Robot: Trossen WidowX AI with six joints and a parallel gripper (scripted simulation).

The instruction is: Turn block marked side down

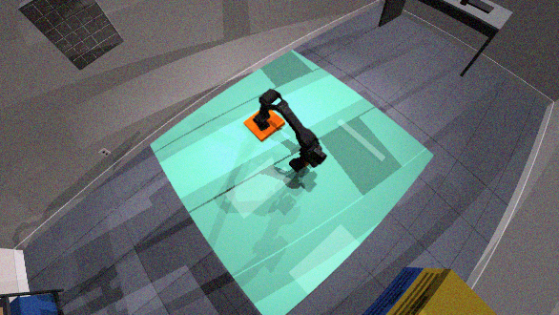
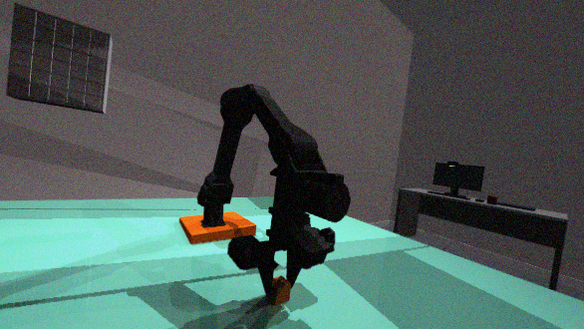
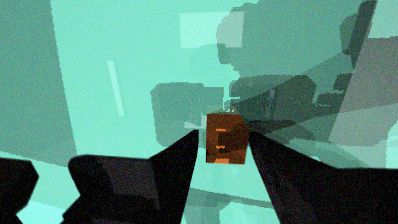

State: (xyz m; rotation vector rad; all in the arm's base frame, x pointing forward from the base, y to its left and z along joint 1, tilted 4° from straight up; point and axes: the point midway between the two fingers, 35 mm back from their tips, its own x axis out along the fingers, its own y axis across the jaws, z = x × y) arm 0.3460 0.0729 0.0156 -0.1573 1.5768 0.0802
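Across teal tabletop (image 1: 215, 177) (image 2: 125, 239) (image 3: 125, 50), the orange block (image 2: 281, 291) (image 3: 227, 140) sits between fingers (image 2: 294, 269)

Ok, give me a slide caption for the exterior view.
WidowX AI arm on its orange base plate, end effector pointing down with its fingers around an orange block.
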